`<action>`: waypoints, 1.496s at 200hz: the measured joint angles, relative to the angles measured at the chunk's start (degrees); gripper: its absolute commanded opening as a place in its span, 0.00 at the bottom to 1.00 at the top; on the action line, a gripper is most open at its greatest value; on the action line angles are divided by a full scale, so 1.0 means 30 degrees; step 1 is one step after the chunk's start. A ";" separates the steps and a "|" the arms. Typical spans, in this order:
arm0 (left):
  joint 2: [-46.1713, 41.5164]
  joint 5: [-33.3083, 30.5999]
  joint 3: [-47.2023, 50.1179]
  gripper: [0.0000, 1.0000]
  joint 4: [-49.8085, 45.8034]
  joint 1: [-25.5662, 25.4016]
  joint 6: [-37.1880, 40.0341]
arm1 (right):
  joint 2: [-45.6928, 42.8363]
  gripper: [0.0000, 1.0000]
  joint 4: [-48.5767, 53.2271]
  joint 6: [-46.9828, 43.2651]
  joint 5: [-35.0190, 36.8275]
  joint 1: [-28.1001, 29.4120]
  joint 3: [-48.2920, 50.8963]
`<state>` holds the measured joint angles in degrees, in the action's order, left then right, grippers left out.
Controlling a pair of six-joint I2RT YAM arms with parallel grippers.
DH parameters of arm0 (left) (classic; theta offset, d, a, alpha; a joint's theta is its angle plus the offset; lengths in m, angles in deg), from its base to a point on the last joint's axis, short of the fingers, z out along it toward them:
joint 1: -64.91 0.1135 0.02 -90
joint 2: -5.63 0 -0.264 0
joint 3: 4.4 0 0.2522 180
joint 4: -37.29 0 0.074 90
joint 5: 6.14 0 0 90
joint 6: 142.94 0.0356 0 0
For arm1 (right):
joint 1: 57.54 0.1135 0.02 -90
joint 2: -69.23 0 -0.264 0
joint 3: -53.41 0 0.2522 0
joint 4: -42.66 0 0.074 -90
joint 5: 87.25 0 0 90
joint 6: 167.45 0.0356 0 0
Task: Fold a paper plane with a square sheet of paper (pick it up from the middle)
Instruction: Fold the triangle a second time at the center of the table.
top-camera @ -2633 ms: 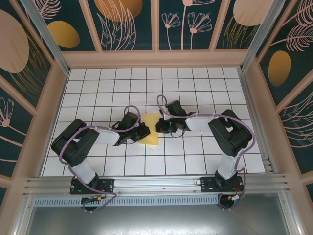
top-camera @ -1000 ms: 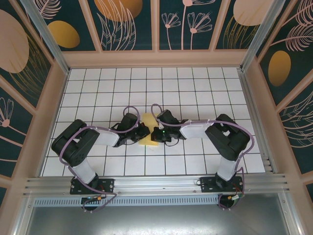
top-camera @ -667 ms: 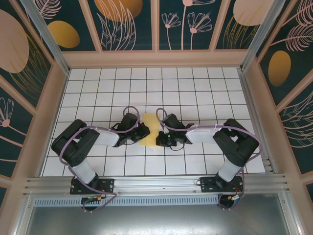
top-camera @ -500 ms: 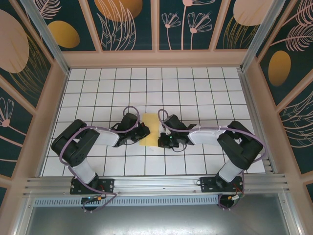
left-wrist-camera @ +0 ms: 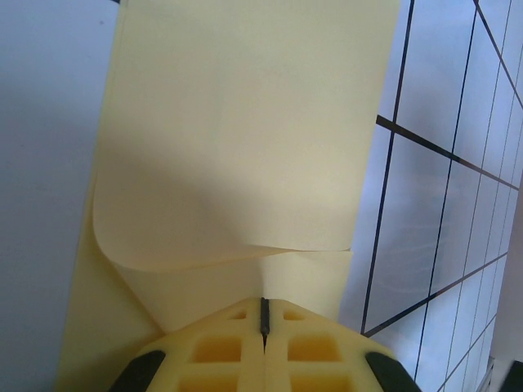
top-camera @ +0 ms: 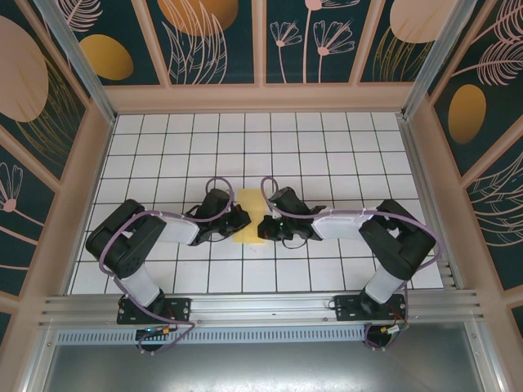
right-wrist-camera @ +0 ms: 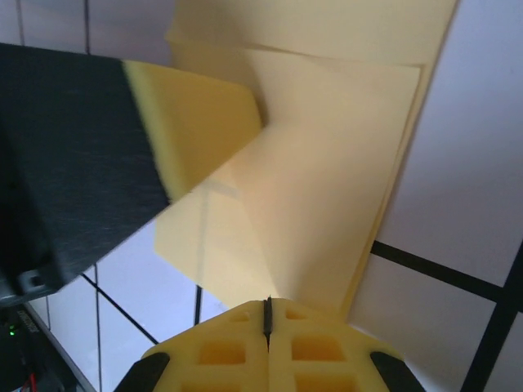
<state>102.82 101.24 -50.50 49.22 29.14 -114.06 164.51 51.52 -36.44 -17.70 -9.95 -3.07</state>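
The square sheet of paper (top-camera: 250, 214) lies folded into a narrow yellow strip on the white tiles between my two grippers. My left gripper (top-camera: 243, 220) is shut, and its closed tips (left-wrist-camera: 264, 314) rest on the paper's left side, where a loose upper layer (left-wrist-camera: 237, 147) curls up. On the strip's right edge near its lower end, my right gripper (top-camera: 264, 230) is shut too, with its tips (right-wrist-camera: 266, 314) against the paper (right-wrist-camera: 327, 163). A crease runs from those tips. The left gripper's yellow finger (right-wrist-camera: 196, 122) shows across the sheet. Nothing shaped like a paper plane is visible.
The work surface is a white tiled floor (top-camera: 327, 147) with dark grid lines, boxed in by patterned walls (top-camera: 261, 49). Both arms fold in low from the near edge. Open tiles lie behind and to both sides of the paper.
My right gripper slid down along the paper's right edge, then came back up a little and inward. The left gripper and the paper stayed where they were.
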 measured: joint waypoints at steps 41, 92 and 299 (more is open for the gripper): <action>-0.0459 -0.0379 0.0408 0.00 -0.0204 0.0000 -0.0015 | 0.0379 0.00 -0.0044 -0.0423 -0.0401 -0.0044 0.0160; -0.0452 -0.0466 0.0641 0.00 0.0255 -0.0007 -0.0546 | -0.0954 0.00 0.0204 -0.1574 -0.1020 -0.0117 0.1872; -0.0481 -0.0525 0.1457 0.00 0.1894 -0.0007 -0.0729 | 0.2674 0.00 -0.1253 -0.0474 -0.1231 -0.0364 -0.1945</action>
<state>101.38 99.67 -46.13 54.90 29.11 -116.25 172.54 47.76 -37.86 -21.39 -11.04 -8.91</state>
